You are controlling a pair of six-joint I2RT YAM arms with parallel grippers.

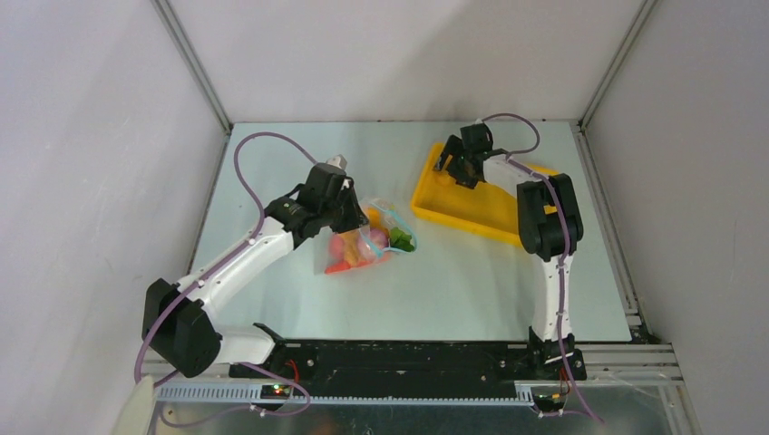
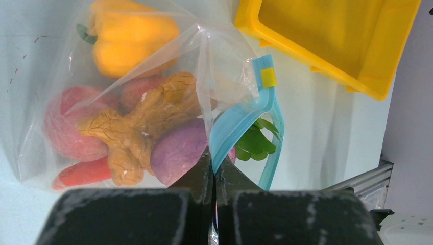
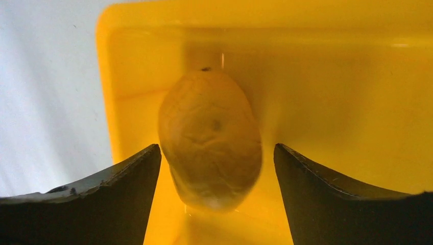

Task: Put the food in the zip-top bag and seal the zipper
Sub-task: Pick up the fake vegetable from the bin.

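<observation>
The zip-top bag point(image 1: 367, 237) is lying on the bench point(image 1: 472, 290), mouth facing the tray point(image 1: 472, 207).
The left fingers point(image 2: 196, 176) are pinching the zipper point(image 2: 240, 122); the right fingers point(image 3: 127, 173) are straddling, spread, an oval food piece point(image 3: 209, 138) in the tray, its long axis running between them.

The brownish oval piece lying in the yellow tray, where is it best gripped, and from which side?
Grip the oval piece across its narrow middle, coming down from above. Its long sides face the open right gripper, and the tray wall close by probably hinders a sideways approach.

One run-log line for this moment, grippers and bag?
left gripper: shut on zipper | right gripper: open, astride potato in tray | bag: unsealed
</observation>
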